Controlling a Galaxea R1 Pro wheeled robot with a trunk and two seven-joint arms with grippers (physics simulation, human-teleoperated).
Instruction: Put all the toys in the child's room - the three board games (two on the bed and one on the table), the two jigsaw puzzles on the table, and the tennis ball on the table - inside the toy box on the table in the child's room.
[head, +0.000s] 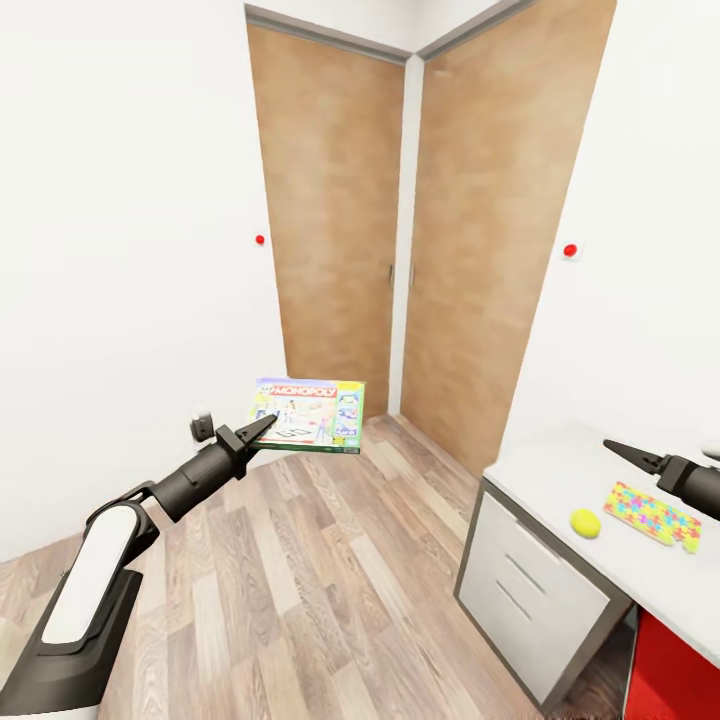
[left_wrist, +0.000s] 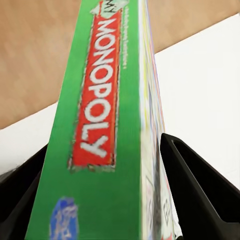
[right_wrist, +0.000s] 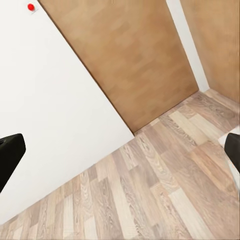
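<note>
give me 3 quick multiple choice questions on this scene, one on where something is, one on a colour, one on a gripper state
1. Where is the jigsaw puzzle?
A. on the floor by the doors
B. on the white table, beside the tennis ball
C. in the right gripper

2. What colour is the side of the Monopoly box around its red logo?
A. green
B. purple
C. black

3. What is the state of the left gripper?
A. open and empty
B. shut on the tennis ball
C. shut on the Monopoly box

Answers:
1. B: the head view shows the puzzle flat on the tabletop near the yellow ball.
2. A: the left wrist view shows a green edge behind the red band.
3. C: the box sits between both fingers and is held above the floor.
</note>
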